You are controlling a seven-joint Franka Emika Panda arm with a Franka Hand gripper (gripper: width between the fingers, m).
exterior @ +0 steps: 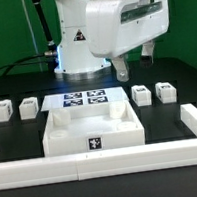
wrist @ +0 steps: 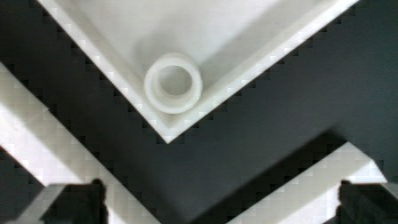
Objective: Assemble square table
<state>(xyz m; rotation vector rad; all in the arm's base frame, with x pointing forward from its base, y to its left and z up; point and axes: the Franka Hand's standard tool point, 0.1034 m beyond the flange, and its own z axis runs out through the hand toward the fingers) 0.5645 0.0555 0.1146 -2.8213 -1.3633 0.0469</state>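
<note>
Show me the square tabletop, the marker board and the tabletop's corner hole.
square tabletop (exterior: 64, 145), exterior view, on its front wall.
marker board (exterior: 85, 98), exterior view, on its middle, between the tags.
corner hole (wrist: 175, 82), wrist view, on the middle of the hole.

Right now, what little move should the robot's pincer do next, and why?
Probably lower the open pincer toward the tabletop corner. It holds nothing and hangs above the parts, and the wrist view looks straight at a corner with its round hole.
</note>
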